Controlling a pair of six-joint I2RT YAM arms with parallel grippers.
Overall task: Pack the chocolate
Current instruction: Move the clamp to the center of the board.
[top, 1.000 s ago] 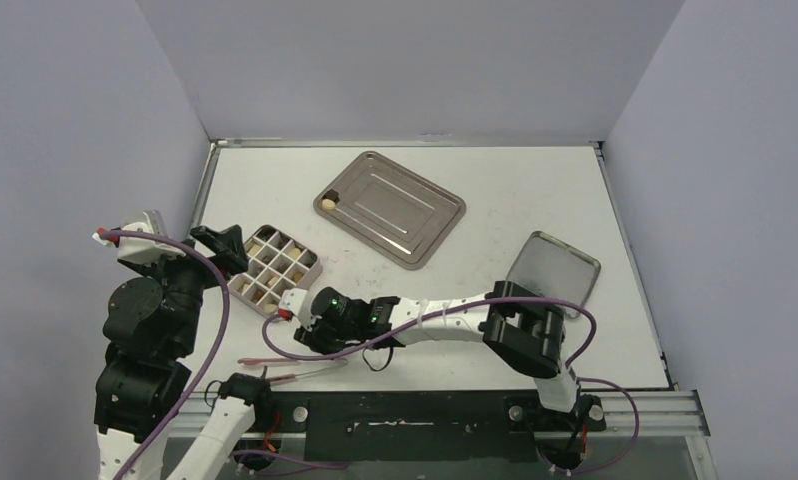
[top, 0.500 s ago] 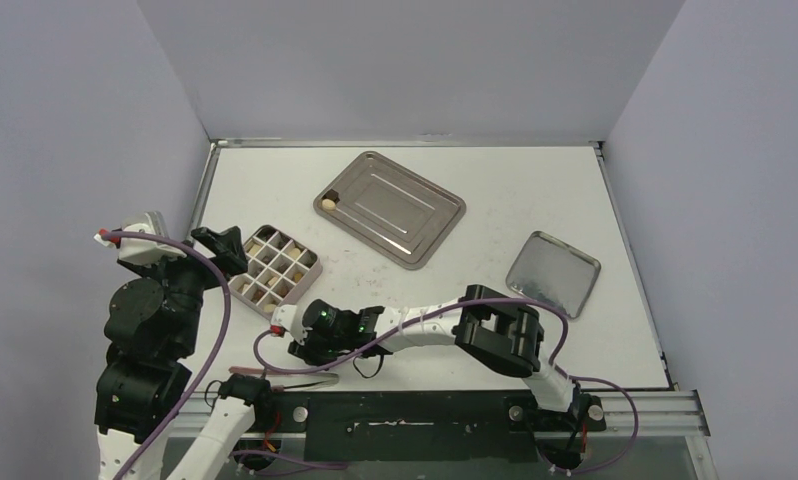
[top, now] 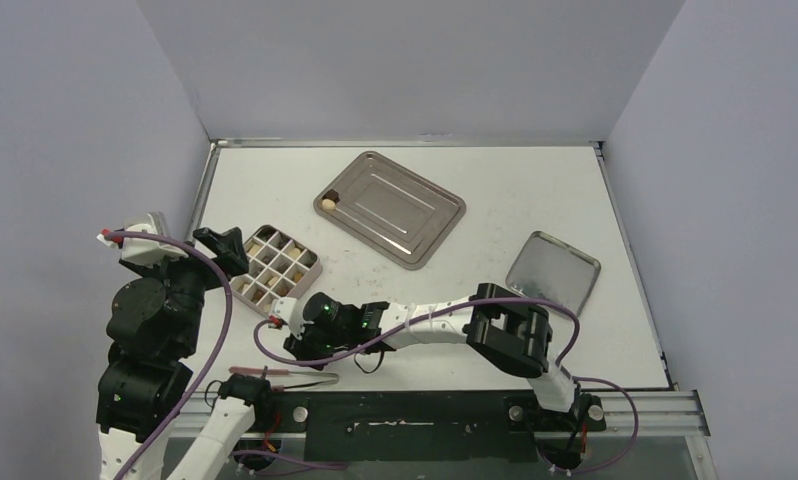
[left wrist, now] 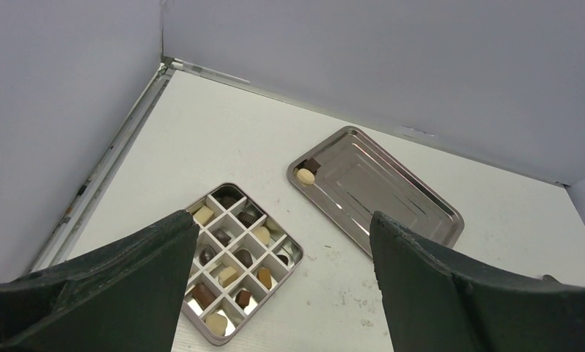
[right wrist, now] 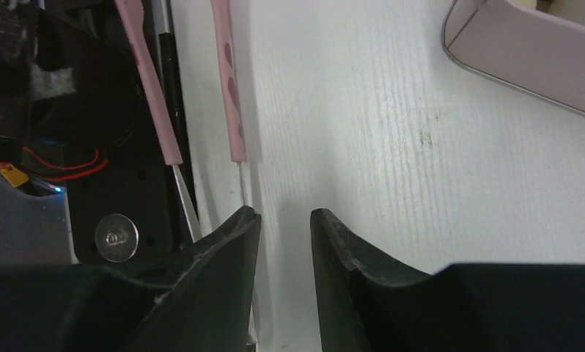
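Observation:
Chocolate chunks in dark brown, mid brown and cream fill the divided box (top: 275, 268), which also shows in the left wrist view (left wrist: 234, 249). Two more chunks, one cream and one dark (top: 328, 202), lie in a corner of the steel tray (left wrist: 392, 191). My left gripper (top: 220, 248) hangs open and empty above the box's left side (left wrist: 282, 220). My right gripper (top: 293, 340) is low over the table near the front edge. Its jaws (right wrist: 284, 214) stand a narrow gap apart with nothing between them. The pink tongs (right wrist: 231, 95) lie just beside its left finger.
The tongs (top: 285, 375) lie along the table's front edge, next to the black rail (top: 425, 415). The steel tray (top: 390, 208) sits at the back centre. A metal lid (top: 552, 273) lies at the right. A corner of the box (right wrist: 524, 66) shows in the right wrist view.
My right gripper has moved left and toward the front edge, close to the tongs. The tongs lie slightly nearer the edge. The left arm has not moved.

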